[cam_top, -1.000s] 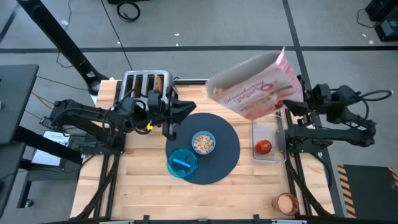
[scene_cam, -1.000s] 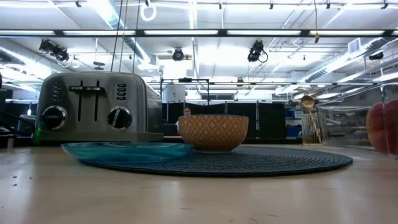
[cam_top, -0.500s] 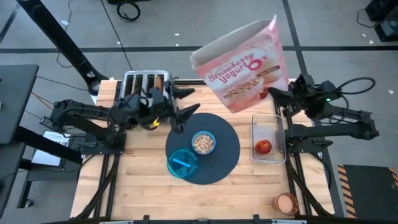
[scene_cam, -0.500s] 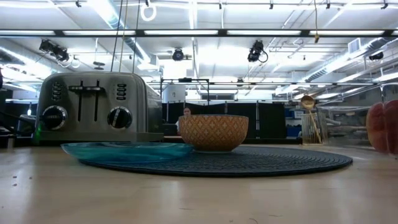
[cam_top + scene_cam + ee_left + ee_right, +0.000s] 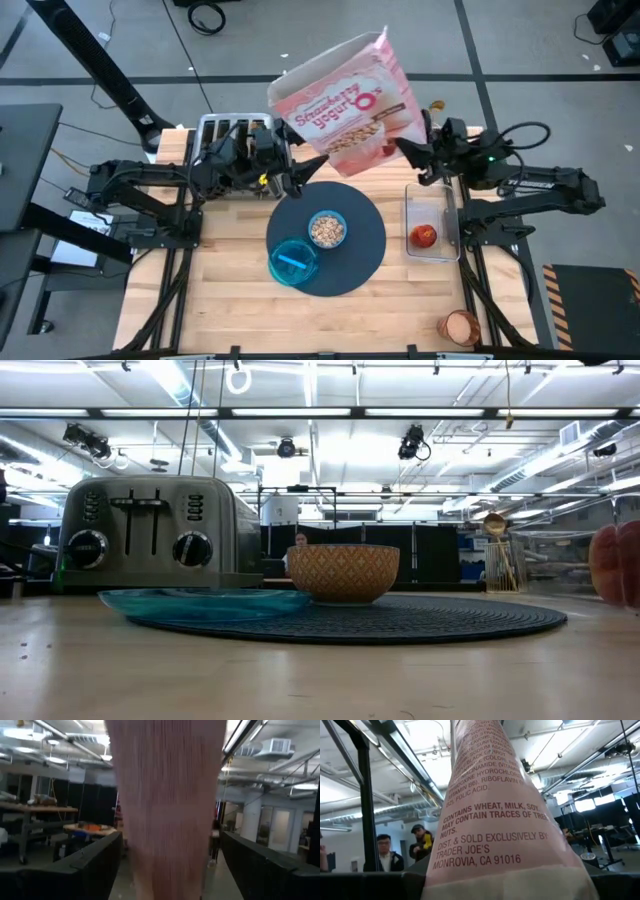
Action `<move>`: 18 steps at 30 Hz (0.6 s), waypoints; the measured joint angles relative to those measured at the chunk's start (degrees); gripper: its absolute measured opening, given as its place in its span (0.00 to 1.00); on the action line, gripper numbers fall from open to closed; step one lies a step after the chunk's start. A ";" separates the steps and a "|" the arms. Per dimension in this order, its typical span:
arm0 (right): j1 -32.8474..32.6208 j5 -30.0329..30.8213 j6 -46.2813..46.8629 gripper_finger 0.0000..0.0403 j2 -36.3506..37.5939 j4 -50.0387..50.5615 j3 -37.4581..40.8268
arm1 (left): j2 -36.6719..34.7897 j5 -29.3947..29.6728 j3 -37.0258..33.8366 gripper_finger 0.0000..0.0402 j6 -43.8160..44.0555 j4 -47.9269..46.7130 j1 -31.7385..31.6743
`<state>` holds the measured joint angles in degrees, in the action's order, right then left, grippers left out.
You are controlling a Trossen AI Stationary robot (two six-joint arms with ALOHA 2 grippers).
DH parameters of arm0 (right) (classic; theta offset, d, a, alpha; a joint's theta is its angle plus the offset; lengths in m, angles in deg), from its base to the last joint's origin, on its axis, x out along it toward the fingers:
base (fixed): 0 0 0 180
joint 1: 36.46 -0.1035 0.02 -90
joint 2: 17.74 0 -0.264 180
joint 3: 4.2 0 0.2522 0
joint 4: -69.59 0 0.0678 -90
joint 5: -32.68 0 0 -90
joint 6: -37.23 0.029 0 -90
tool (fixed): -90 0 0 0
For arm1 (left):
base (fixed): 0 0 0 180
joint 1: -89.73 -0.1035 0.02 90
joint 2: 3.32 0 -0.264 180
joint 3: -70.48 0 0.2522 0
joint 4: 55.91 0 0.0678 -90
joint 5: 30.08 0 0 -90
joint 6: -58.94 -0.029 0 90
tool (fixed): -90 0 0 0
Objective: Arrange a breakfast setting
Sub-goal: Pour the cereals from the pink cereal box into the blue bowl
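Note:
My right gripper [image 5: 412, 152] is shut on a pink cereal bag [image 5: 345, 100], held high above the table's far middle. My left gripper [image 5: 303, 172] is open at the bag's other lower corner. In the left wrist view its fingers [image 5: 85, 867] stand on either side of the bag [image 5: 167, 810], apart from it. Below lies the round dark mat [image 5: 365, 250] with a tan, blue-lined bowl [image 5: 327, 229] of cereal and a teal plate [image 5: 293, 262]. The red fruit [image 5: 423, 236] lies in a clear tray [image 5: 444, 205]. The amber cup [image 5: 461, 326] stands at the near right. A gold spoon [image 5: 493, 523] shows upright in the low view. My right gripper pinches the bag's lower end at its narrow side panel [image 5: 485, 870] between its two fingers, coming from the table's right. The bag stands up and away from the fingers, lifted clear of the table and leaning toward the table's left.
A silver toaster [image 5: 232, 135] stands at the far left, partly under my left arm. People [image 5: 385, 852] stand in the room beyond the table. Bare wood lies along the near edge [image 5: 300, 325].
My right gripper has carried the cereal bag toward the table's left, and the bag has turned more upright. My left gripper has moved toward the far edge and tipped up, so that it now stands around the bag's lower left corner.

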<state>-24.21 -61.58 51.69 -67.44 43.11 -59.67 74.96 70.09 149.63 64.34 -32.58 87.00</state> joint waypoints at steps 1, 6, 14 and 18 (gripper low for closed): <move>0.00 0.01 0.00 0.47 -0.66 -0.71 0.00 | 0.09 -0.28 0.07 0.85 -0.22 0.77 -0.19; 0.00 0.32 0.35 0.47 -3.25 -3.38 0.00 | 0.24 -0.44 0.04 0.83 -0.08 2.47 -1.20; 0.00 1.72 0.39 0.47 -6.00 -6.57 0.00 | 0.22 -0.43 0.04 0.62 3.84 5.33 -3.01; 0.00 1.83 0.37 0.47 -6.61 -7.04 0.00 | 0.22 -0.50 0.04 0.47 4.43 5.59 -3.65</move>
<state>-24.21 -59.75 52.06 -74.05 36.07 -59.67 75.18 69.59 149.67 68.77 -26.99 83.34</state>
